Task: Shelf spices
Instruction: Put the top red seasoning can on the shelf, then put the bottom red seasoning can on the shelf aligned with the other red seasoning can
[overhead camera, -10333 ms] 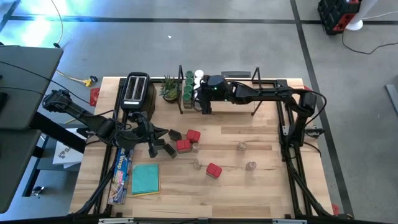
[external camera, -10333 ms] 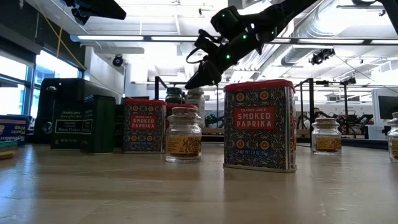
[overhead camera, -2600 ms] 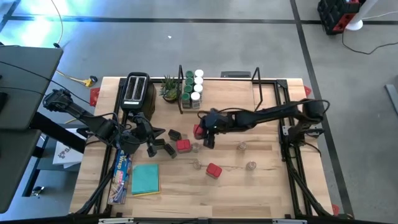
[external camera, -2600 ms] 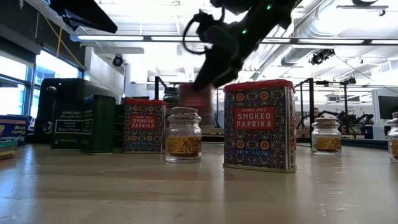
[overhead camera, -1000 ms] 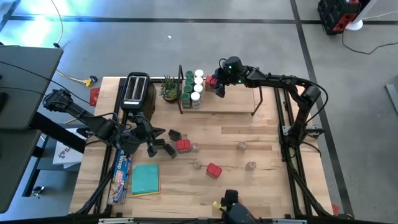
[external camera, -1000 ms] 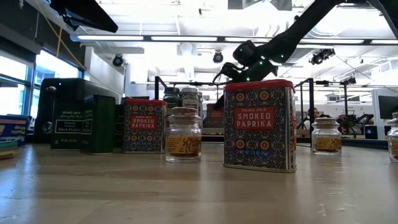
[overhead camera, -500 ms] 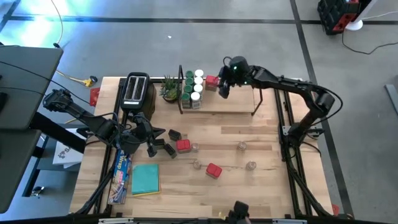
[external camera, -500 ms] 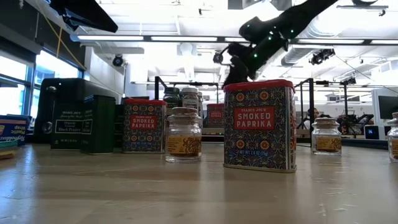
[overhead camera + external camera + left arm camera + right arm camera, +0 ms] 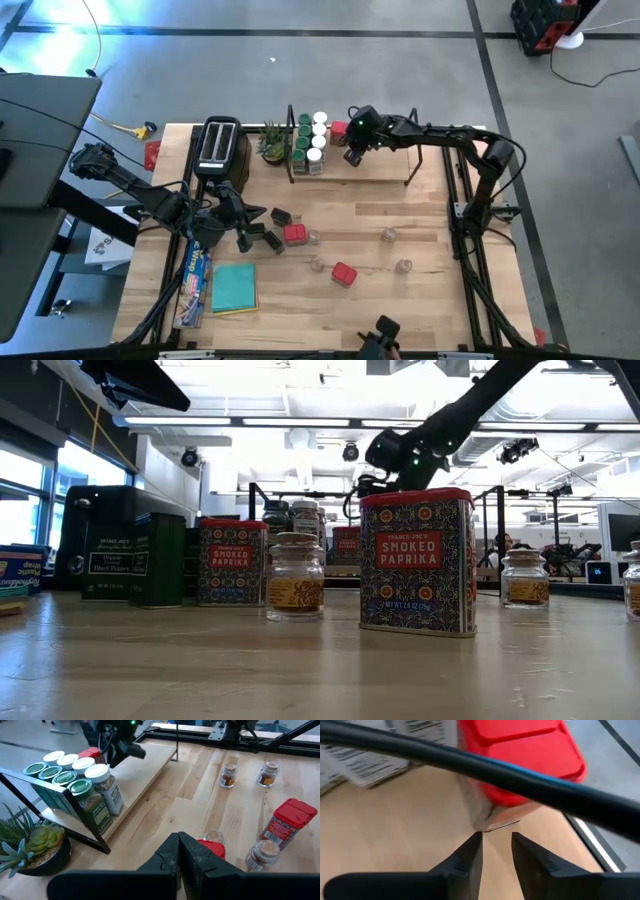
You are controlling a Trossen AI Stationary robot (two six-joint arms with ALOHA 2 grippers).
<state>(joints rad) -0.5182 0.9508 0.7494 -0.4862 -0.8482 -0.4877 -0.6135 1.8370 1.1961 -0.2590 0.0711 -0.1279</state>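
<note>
Red-lidded paprika tins, small clear glass jars and dark rectangular tins, the spices not yet shelved, stand loose across the middle of the light-wood tabletop (image 9: 400, 225), one red tin (image 9: 344, 274) nearest the front edge. At the left edge the left gripper (image 9: 178, 851) waits high over this group, its dark fingers pressed together and holding nothing; it is the nearer arm to the loose tins. Toward the back edge stands the raised light-wood plank shelf with thin black frame ends (image 9: 380, 165), green-lidded and white-lidded jars (image 9: 311, 140) clustered at its left end. Just beside them a red-lidded tin (image 9: 339, 129) stands upright on the plank. The right gripper (image 9: 352, 155) hovers over the shelf immediately in front of this tin, fingers slightly apart and empty; the tin (image 9: 520, 765) lies straight ahead of the jaws, just beyond the fingertips (image 9: 475, 842), seemingly already set down.
</note>
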